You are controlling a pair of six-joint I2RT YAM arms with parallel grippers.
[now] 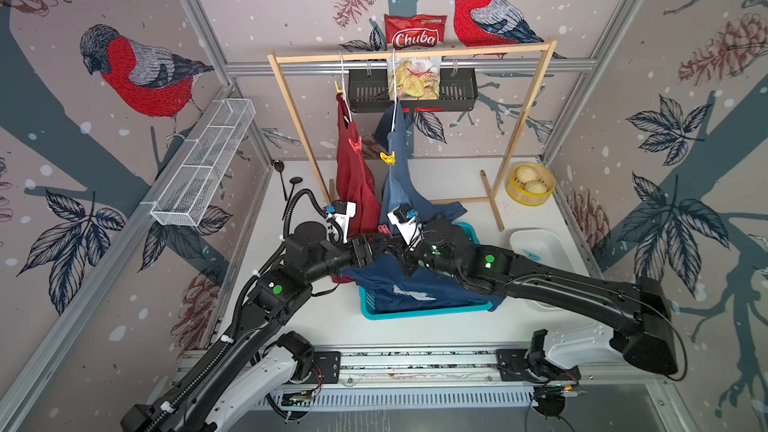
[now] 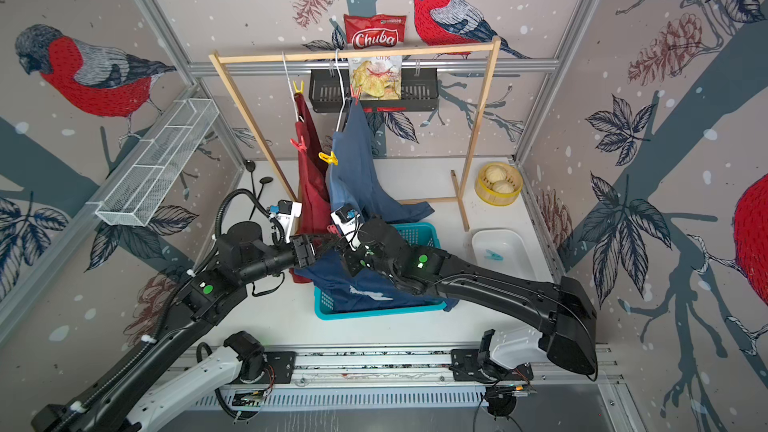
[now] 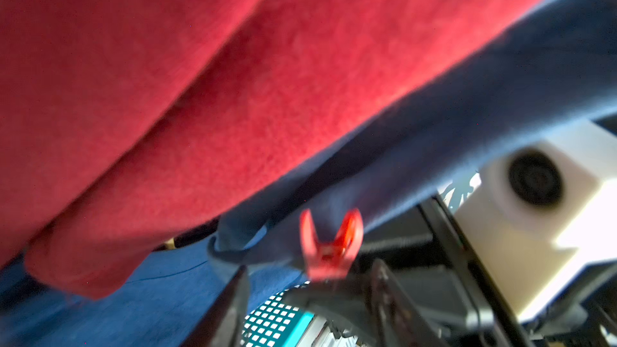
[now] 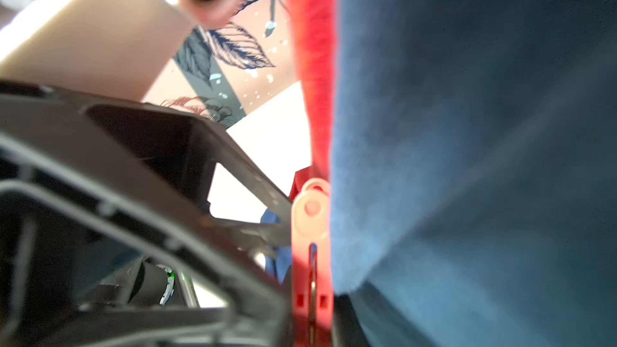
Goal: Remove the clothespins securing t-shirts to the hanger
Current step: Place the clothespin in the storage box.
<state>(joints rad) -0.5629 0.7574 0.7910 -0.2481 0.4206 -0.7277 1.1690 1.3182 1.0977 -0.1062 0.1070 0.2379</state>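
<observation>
– Red clothespin [image 3: 330, 248]: position?
– Above the basket [image 1: 419, 312], far-left corner, just beside the blue shirt [image 1: 399, 189]. Right tool [image 2: 338, 239] is clamped on it.
– Left tool [image 3: 305, 278]?
– Spread wide, holding nothing, close beside the same clothespin.
– Rest?
– Navy shirt [image 1: 382, 280] lies in the basket. Dark red shirt [image 1: 353, 184] and blue shirt hang behind it; yellow clothespin [image 1: 387, 157] clipped on the blue one.
</observation>
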